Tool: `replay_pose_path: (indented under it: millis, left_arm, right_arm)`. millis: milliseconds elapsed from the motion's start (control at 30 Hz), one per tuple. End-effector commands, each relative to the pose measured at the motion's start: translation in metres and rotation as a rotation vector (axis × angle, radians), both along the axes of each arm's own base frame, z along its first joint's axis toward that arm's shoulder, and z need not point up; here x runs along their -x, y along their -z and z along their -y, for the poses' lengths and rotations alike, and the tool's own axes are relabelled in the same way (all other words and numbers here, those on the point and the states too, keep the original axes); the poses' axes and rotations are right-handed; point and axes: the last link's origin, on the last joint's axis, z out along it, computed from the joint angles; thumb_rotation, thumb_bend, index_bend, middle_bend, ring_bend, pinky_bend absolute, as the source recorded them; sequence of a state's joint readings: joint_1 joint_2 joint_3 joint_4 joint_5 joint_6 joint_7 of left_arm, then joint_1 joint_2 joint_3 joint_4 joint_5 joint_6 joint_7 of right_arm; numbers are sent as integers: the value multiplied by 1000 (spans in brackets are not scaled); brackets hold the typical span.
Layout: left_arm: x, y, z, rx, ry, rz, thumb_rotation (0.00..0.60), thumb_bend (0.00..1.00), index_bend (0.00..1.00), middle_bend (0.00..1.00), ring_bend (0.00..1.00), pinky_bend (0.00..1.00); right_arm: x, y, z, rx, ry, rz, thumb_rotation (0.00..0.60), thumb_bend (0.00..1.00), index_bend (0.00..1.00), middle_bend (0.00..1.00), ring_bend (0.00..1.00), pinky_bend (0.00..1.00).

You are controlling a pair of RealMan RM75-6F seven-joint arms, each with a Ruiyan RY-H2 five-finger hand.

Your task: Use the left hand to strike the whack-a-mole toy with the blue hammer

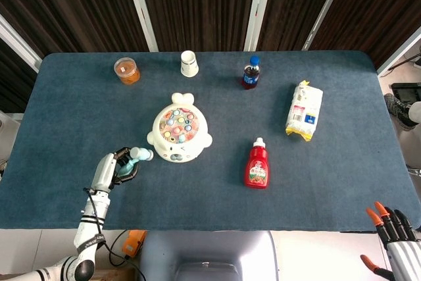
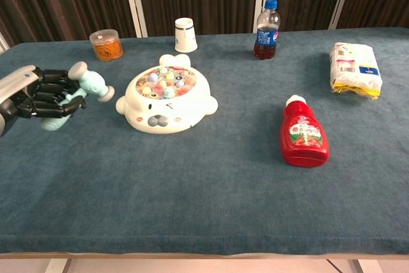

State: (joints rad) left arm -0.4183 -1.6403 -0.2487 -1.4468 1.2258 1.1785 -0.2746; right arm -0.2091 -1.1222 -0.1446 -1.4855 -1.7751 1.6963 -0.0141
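**Left of the toy, hammer raised for the strike**

At the left side of the table [image 2: 211, 190] our left hand [image 2: 39, 96] grips the blue hammer [image 2: 86, 84] by its handle, fingers wrapped around it, the pale head lifted clear of the cloth and pointing toward the whack-a-mole toy [image 2: 167, 100]. The toy sits near the middle of the table, just to the right of the hammer head and apart from it. We judge the pick-up done and the swing not yet made. Next we need to carry the hammer rightward over the coloured pegs and bring its head down onto them, keeping the grip firm so the handle does not twist. Our right hand [image 1: 398, 245] hangs off the table's near right corner, holding nothing, fingers apart.
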Motion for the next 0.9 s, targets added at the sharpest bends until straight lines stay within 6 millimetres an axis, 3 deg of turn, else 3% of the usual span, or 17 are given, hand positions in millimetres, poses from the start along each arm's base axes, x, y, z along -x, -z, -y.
replay_pose_path:
  millis: [33,300,633,900]
  left_arm:
    - [-8,-20,-3,-36,-21,5,600,818,675,1000,892,1000]
    - [-50,-27,-20,-79,-7,-103,600,812,675,1000,891,1000]
    - [-107,-10,-49,-74,-31,-223,600,811,676,1000,892,1000]
    - [-133,2,-74,-51,-69,-245,600,810,676,1000,893,1000]
  right_arm:
    - [0,0,0,-4,-2,3,600,174,0,20,0,0]
    - [0,-4,-1,1,-7,16,600,174,0,21,0,0]
    - [2,-3,4,-20,2,23,600,174,0,23,0,0]
    - [4,-7,5,-13,12,32,600,174,0,26,0,0]
